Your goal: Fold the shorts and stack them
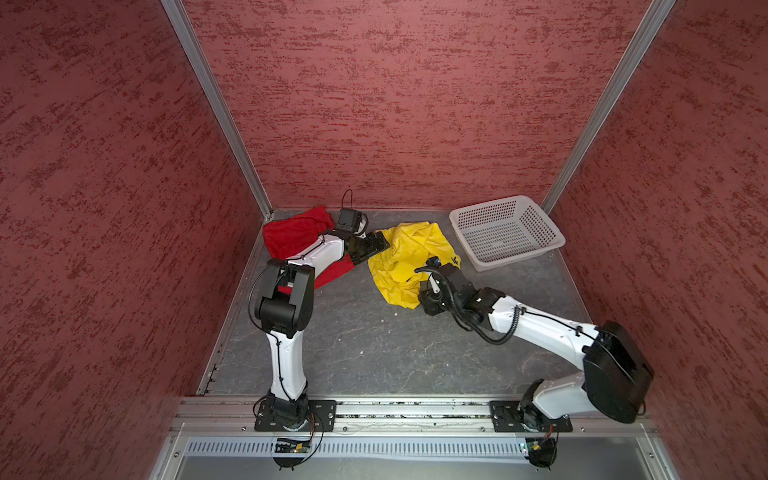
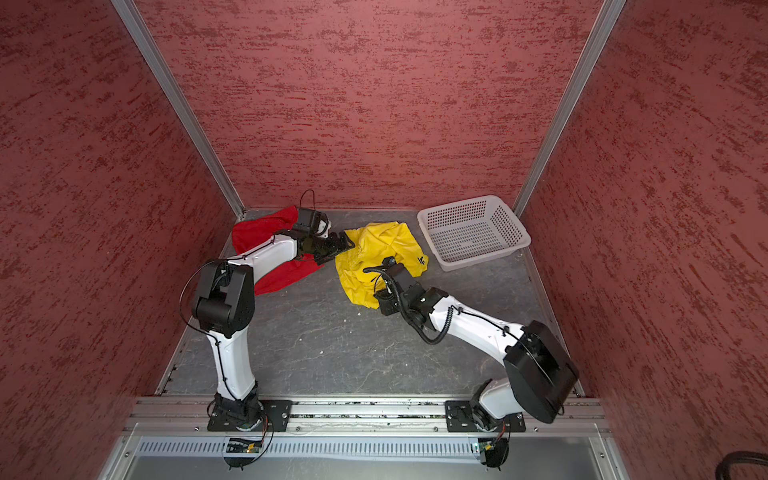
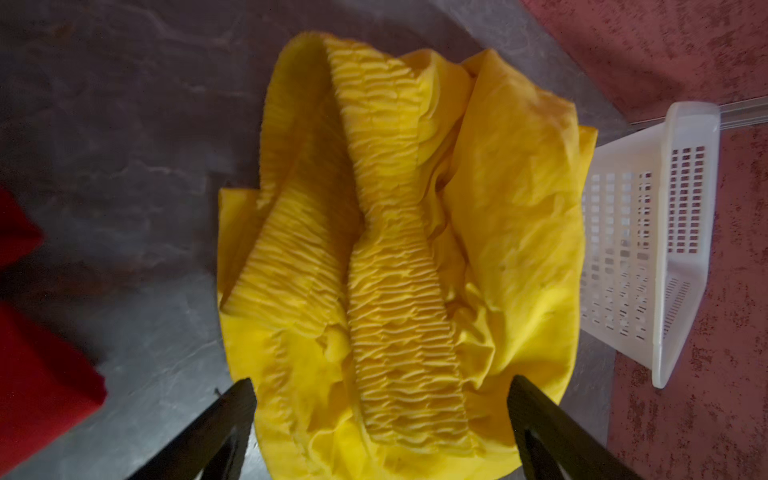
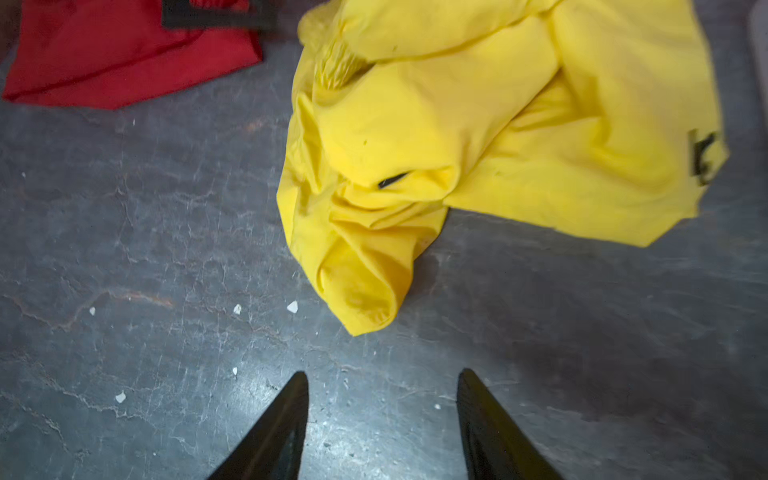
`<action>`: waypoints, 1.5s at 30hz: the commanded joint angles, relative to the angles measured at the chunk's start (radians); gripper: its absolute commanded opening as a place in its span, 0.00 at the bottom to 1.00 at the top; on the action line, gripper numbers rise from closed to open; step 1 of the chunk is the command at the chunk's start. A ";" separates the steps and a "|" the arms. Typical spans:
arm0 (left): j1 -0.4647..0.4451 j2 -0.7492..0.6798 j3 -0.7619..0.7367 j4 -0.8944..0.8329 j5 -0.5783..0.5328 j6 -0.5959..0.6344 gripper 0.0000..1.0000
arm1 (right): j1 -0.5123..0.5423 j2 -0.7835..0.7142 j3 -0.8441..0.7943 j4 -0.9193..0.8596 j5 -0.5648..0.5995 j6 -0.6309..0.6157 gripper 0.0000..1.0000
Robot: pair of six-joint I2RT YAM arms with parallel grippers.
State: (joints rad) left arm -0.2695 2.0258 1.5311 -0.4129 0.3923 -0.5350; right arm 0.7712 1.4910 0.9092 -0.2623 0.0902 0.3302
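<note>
**Top views:** yellow shorts sit crumpled in a heap, mid-back of the worktop. Red shorts lie flatter in the back-left corner, near the yellow pair w/ a thin strip of worktop btw them. The two pairs aren't stacked. Basket is back right, just beside the yellow heap. Left arm reaches across the red pair, w/ left jaws at the heap's left edge. Right arm's wrist is at the heap's near edge, and right jaws are hidden under it in both views.

**Left wrist:** left jaws are spread wide, released, gripping nothing. The yellow shorts' gathered waistband lies twisted btw and beyond the tips; can't tell if the tips touch cloth. Red shorts show at the frame edge. Basket is beyond the heap.

**Right wrist:** right jaws are parted, released, nothing btw them, over bare worktop w/ white flecks. Yellow shorts lie ahead of the tips, not touching, w/ a black logo at one corner. Red shorts lie further off.
</note>
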 commanded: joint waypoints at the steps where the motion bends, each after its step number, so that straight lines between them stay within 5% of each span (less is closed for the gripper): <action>1: -0.023 0.059 0.064 0.037 0.013 -0.017 0.95 | 0.023 0.086 0.007 0.185 -0.027 0.058 0.61; 11: -0.025 0.220 0.204 -0.002 0.001 -0.029 0.91 | -0.062 0.334 0.098 0.327 -0.014 0.188 0.66; 15: -0.026 0.277 0.257 -0.018 0.025 -0.032 0.60 | -0.108 0.389 0.104 0.384 -0.095 0.204 0.53; 19: -0.025 0.290 0.266 -0.031 0.033 -0.034 0.23 | -0.136 0.377 0.058 0.428 -0.175 0.231 0.02; 23: -0.011 0.242 0.208 -0.037 0.012 -0.036 0.00 | -0.158 0.268 -0.039 0.394 -0.169 0.236 0.00; 32: 0.081 0.001 0.012 0.007 0.033 -0.085 0.00 | -0.171 -0.183 -0.196 0.059 -0.094 0.124 0.00; 40: 0.179 -0.202 -0.049 -0.065 0.085 -0.189 0.00 | -0.200 -0.608 -0.132 -0.396 0.300 0.061 0.00; 45: 0.257 -0.222 -0.093 -0.053 0.106 -0.247 0.00 | -0.270 -0.727 -0.130 -0.467 0.353 0.134 0.00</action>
State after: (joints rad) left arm -0.0505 1.7966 1.4719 -0.4599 0.4911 -0.7315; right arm 0.5293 0.7834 0.7494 -0.5930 0.3107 0.4156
